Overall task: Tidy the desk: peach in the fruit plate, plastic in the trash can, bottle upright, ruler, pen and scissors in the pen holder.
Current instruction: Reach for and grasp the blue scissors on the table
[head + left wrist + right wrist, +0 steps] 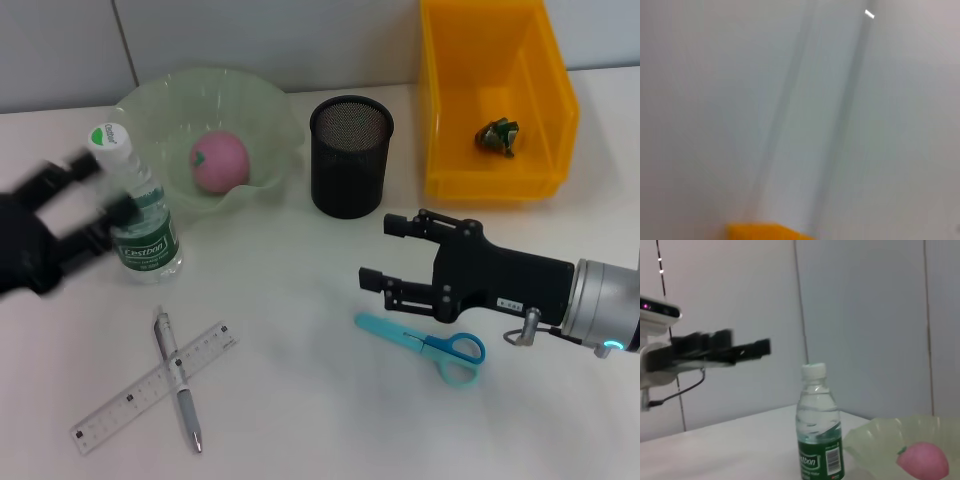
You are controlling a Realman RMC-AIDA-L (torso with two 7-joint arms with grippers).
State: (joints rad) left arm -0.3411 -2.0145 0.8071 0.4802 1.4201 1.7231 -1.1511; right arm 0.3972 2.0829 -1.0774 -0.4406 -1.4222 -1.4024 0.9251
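The bottle (133, 205) stood upright on the table (300, 400) at about ten o'clock, its clear ribbed plastic, green label and white cap just beside the frilled, translucent green fruit plate (265, 110); the left gripper (88, 198), fingers spread apart, sat at the bottle's nine-o'clock side and, in the right wrist view, hung clear of it; that step looked finished. The pink peach (219, 161) lay in the plate; crumpled green plastic (497, 136) lay in the yellow bin-shaped trash can (440, 120) at one o'clock. The step in hand seemed to be the scissors (425, 346); the right gripper (383, 253), fingers open, hovered just above their teal blades at four o'clock. Next it would need to drop over the thin flat blades, close, and carry them to the black mesh pen holder (350, 157) at twelve; the clear ruler (150, 389) and grey pen (178, 378), crossed at seven o'clock, remained.
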